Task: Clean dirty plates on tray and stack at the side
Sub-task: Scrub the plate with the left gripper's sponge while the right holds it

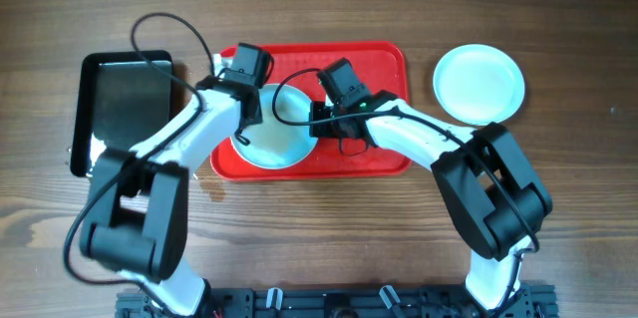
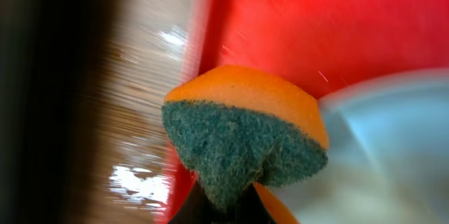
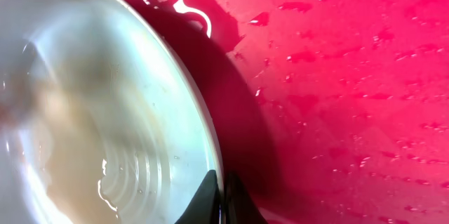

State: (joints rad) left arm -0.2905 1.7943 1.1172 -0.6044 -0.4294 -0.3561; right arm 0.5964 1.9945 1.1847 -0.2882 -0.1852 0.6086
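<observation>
One red tray [image 1: 384,69] holds a wet plate [image 1: 274,144].

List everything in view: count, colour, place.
red tray: one, red, table centre, wet with droplets
plate on tray: one, pale mint-blue, tray's left half
side plate: one visible, pale mint-blue, on the table right of the tray
black tray: one, glossy black, table's left
sponge: one, orange with green scouring face, by the tray's edge beside the plate
table: one, brown wood
left gripper: one, black, shut on sponge
right gripper: one, black, shut on plate on tray, at its rim
</observation>
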